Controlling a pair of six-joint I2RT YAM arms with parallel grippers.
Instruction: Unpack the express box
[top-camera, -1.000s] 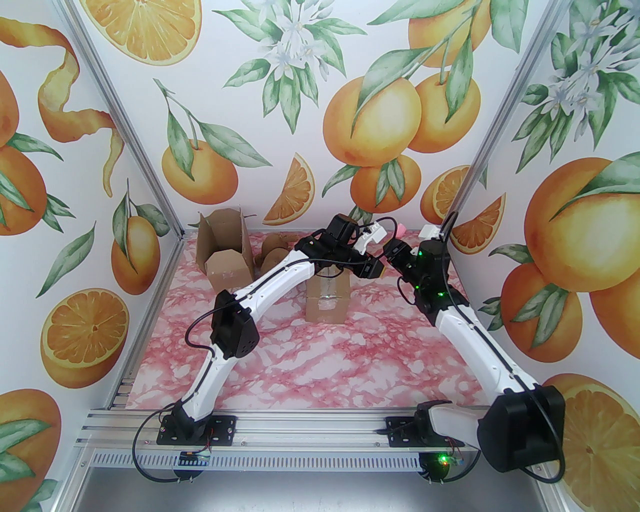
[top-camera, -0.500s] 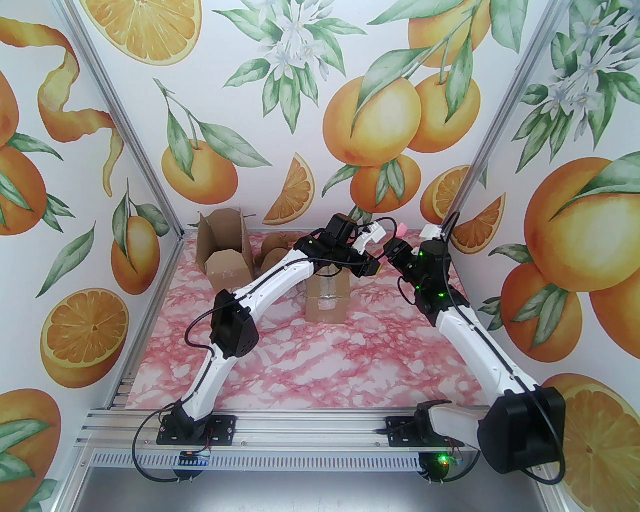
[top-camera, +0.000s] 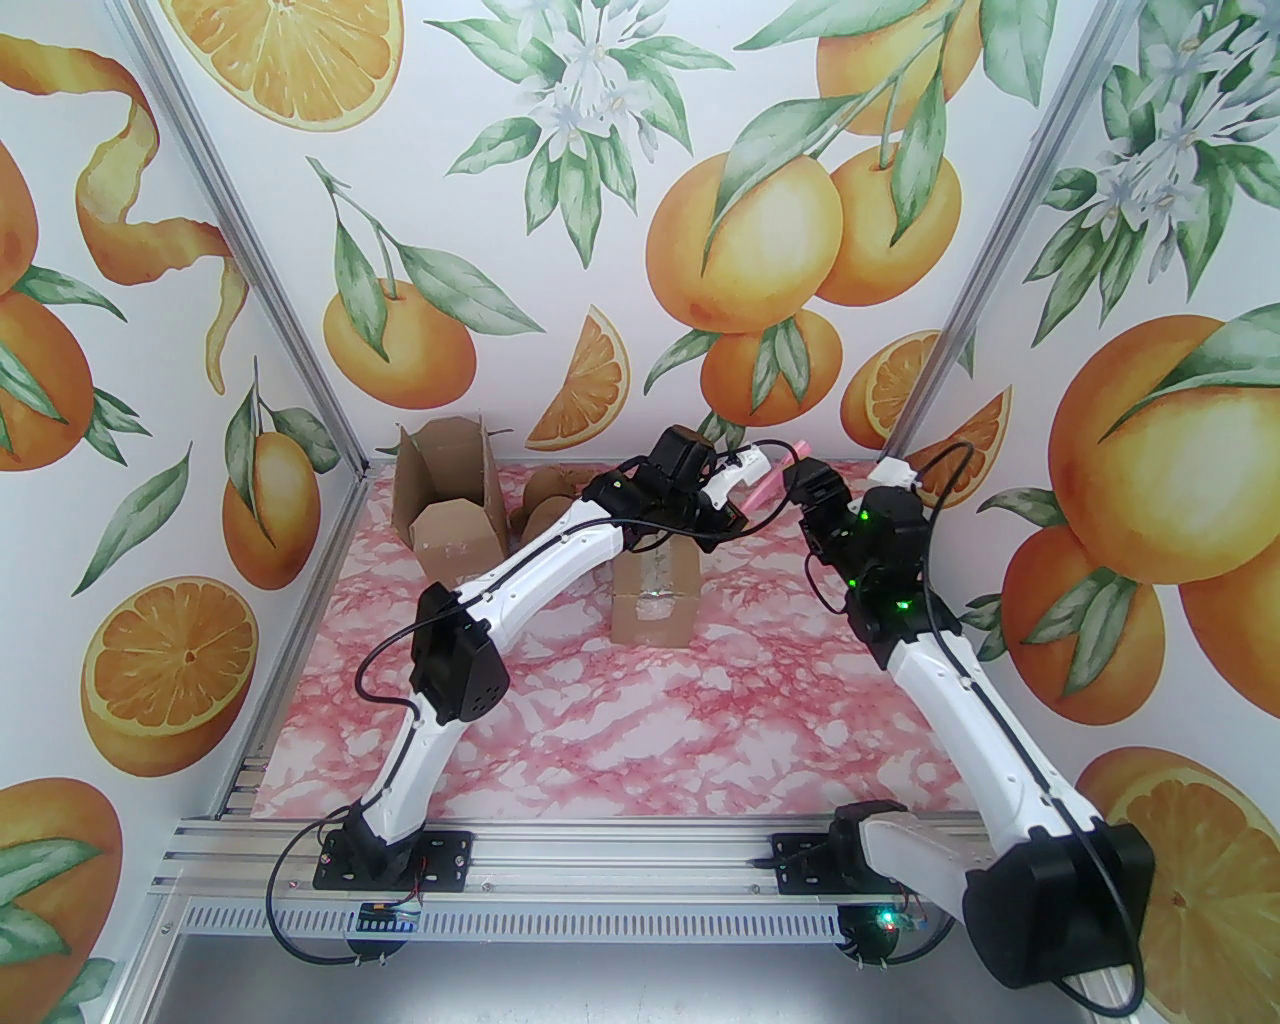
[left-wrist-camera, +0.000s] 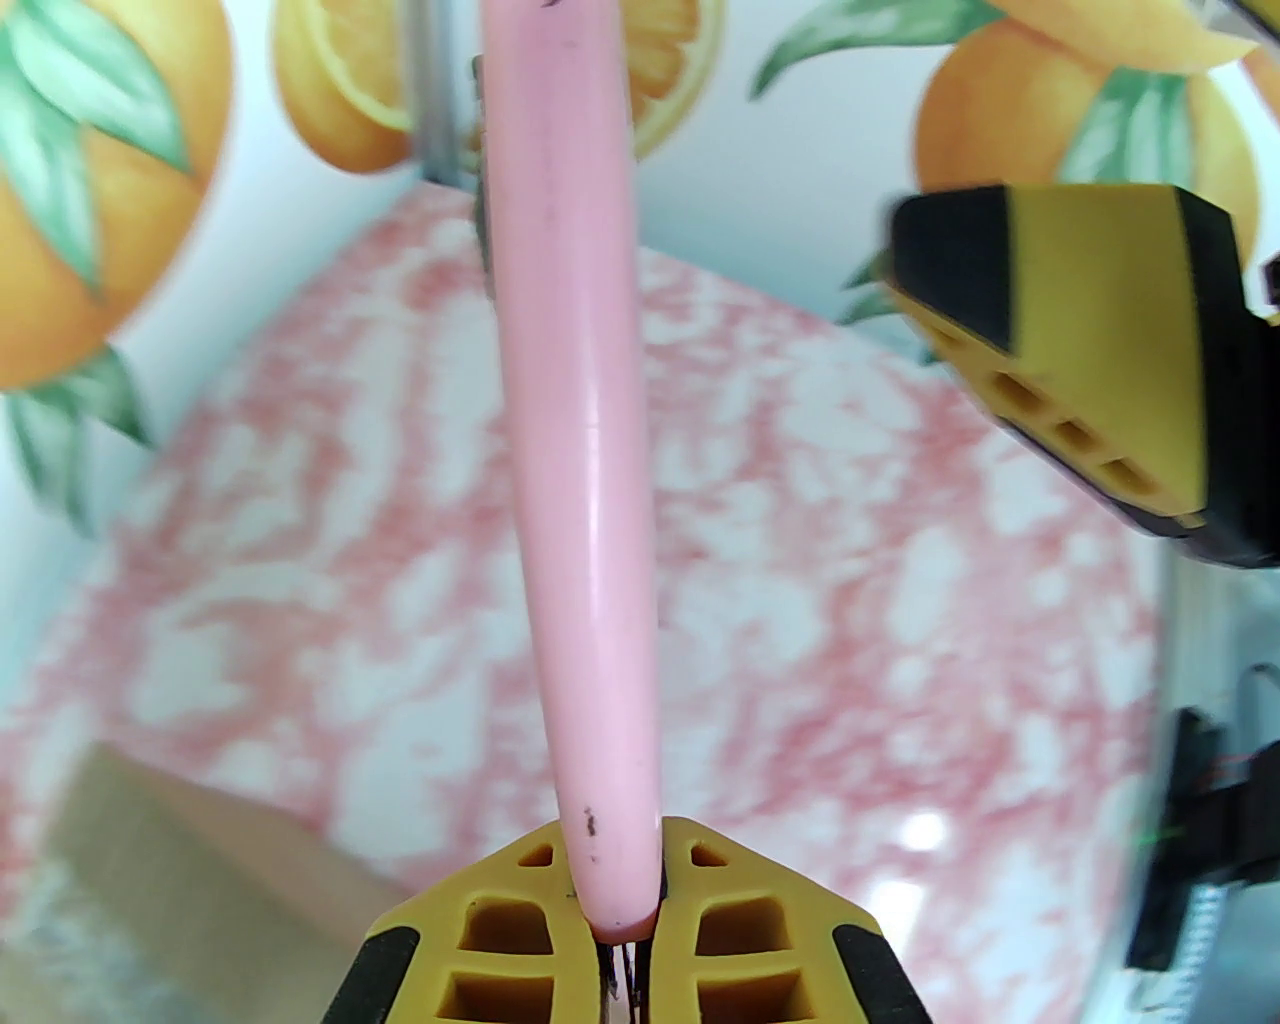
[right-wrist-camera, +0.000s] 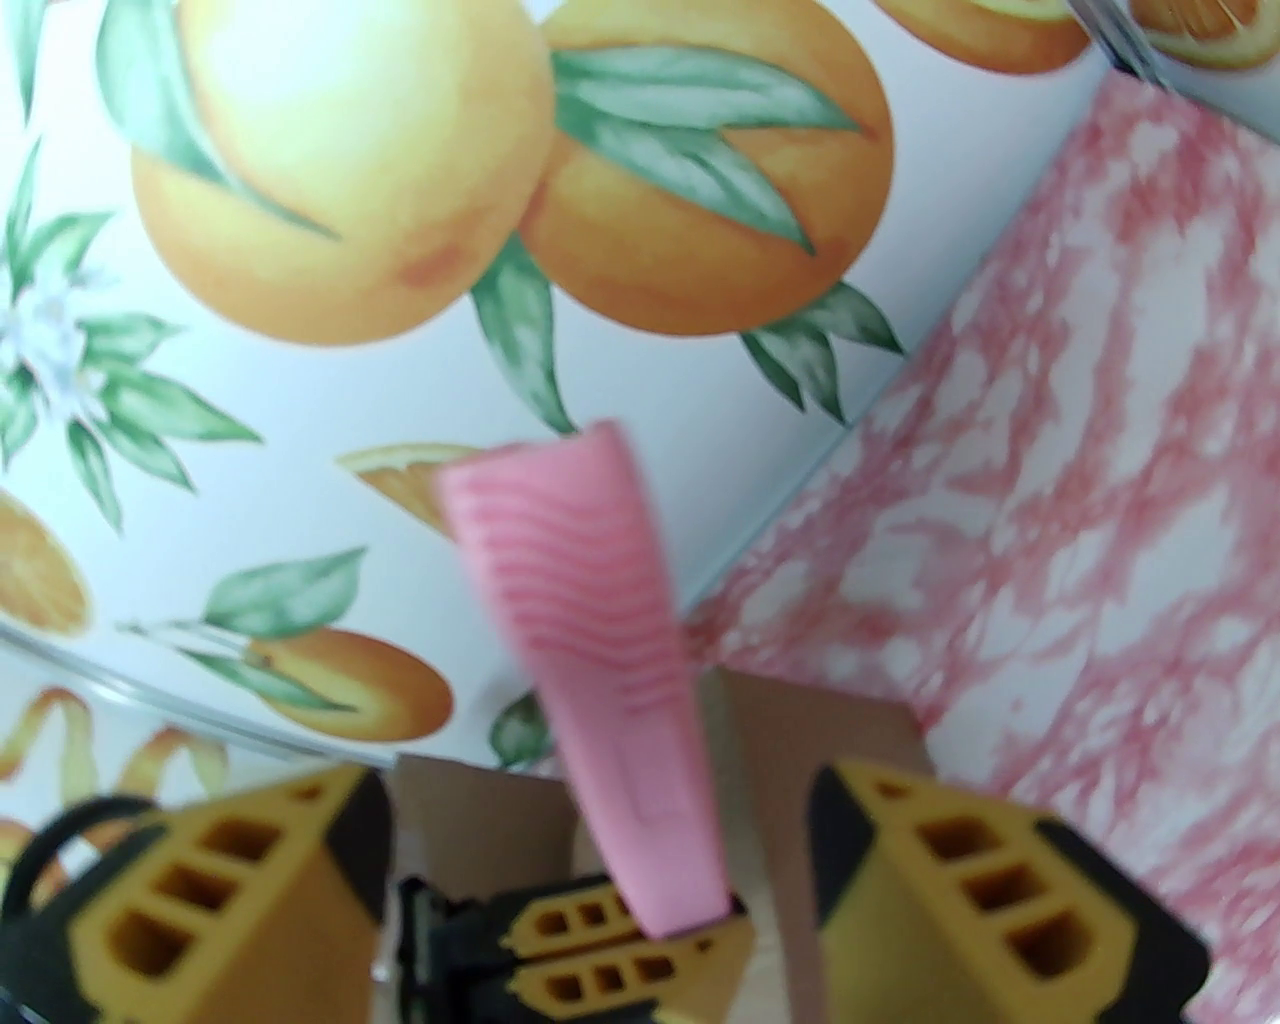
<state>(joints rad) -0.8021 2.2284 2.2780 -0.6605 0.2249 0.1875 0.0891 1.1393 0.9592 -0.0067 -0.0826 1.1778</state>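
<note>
The express box (top-camera: 655, 598) is a small brown carton with clear tape over its top, standing mid-table under my left forearm; a corner of it (left-wrist-camera: 190, 860) shows below the left wrist. My left gripper (top-camera: 738, 512) (left-wrist-camera: 620, 845) is shut on the thin end of a long pink plastic tool (top-camera: 768, 480) (left-wrist-camera: 575, 420), held in the air above and to the right of the box. My right gripper (top-camera: 800, 480) (right-wrist-camera: 590, 790) is open, with its fingers (right-wrist-camera: 960, 880) standing either side of the tool's ridged end (right-wrist-camera: 570, 580) and clear of it.
An opened brown carton (top-camera: 445, 510) stands at the back left with brown paper wads (top-camera: 545, 498) beside it. The orange-print walls close in at the back and on both sides. The pink marbled tabletop (top-camera: 640, 730) lies in front of the box.
My right gripper has opened, let go of the pink tool and drawn back to the right. My left gripper has shut on the tool's thin end.
</note>
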